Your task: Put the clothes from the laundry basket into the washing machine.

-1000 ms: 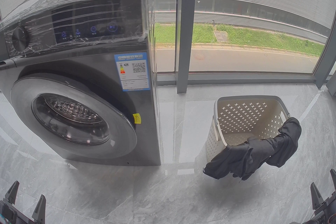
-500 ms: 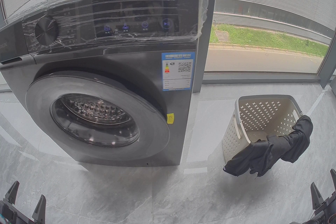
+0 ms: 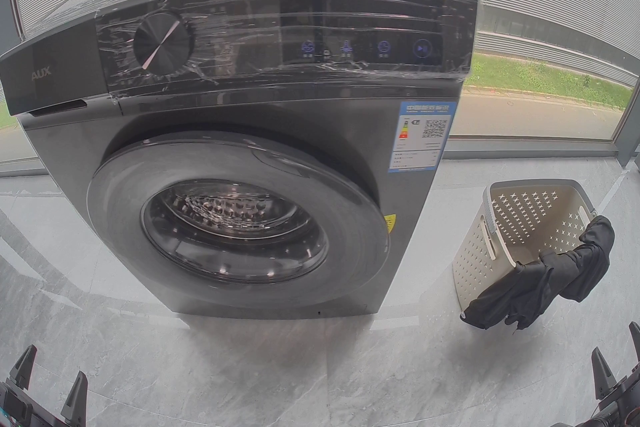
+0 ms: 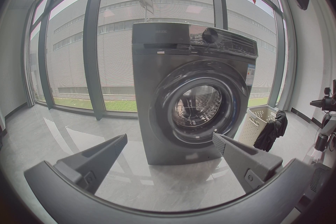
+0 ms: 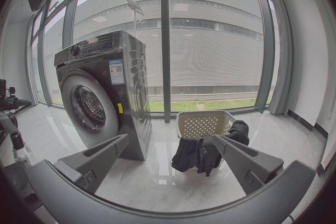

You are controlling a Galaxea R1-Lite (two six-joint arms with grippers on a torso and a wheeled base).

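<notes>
Jaws of both arms wide apart, touching nothing, black clothes point(image 3: 533, 291) draped over laundry basket point(image 3: 473, 255) rim

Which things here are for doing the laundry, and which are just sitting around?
For the job: washing machine; laundry basket; black clothes hanging over its rim; left tool and right tool, both open.
Just there: window; sticker on the machine; floor.
</notes>
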